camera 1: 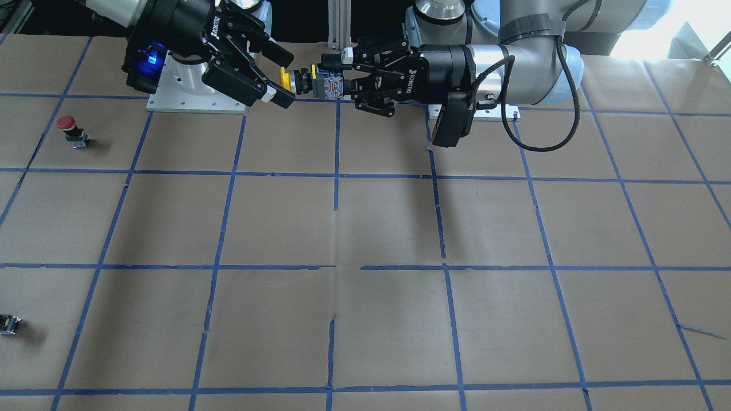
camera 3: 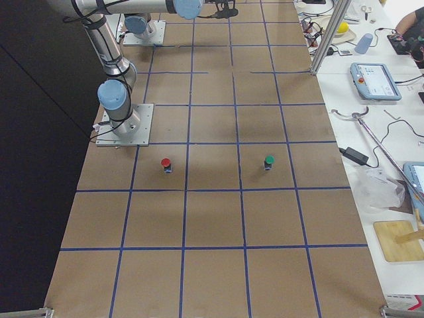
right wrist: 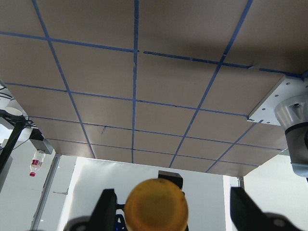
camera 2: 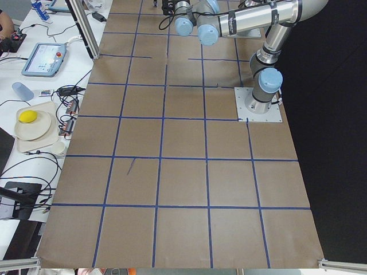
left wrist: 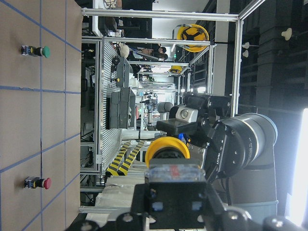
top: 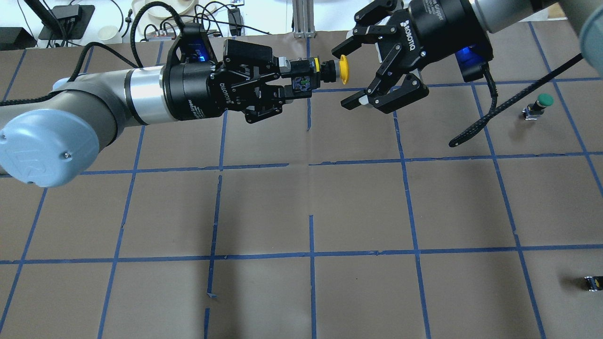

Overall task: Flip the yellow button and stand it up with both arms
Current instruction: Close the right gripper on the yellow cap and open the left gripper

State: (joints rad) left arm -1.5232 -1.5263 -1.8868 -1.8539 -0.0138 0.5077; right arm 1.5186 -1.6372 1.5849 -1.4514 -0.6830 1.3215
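Observation:
The yellow button (top: pixel 344 69) is held in the air, lying level over the middle of the table. My left gripper (top: pixel 294 77) is shut on its black-and-grey contact block (top: pixel 305 79), and the yellow cap points at my right gripper. My right gripper (top: pixel 343 76) is open, with one finger (top: pixel 351 44) on each side of the cap and apart from it. In the front-facing view the cap (camera 1: pixel 284 78) sits between the right gripper's fingertips (camera 1: pixel 284 77), and the left gripper (camera 1: pixel 337 73) holds the block. The right wrist view shows the cap (right wrist: pixel 156 206) between its spread fingers.
A red-capped button (camera 1: pixel 68 128) stands on the table on my right side. A green-capped button (top: pixel 541 102) stands farther out on that side. Blue tape lines grid the brown table (top: pixel 311 188).

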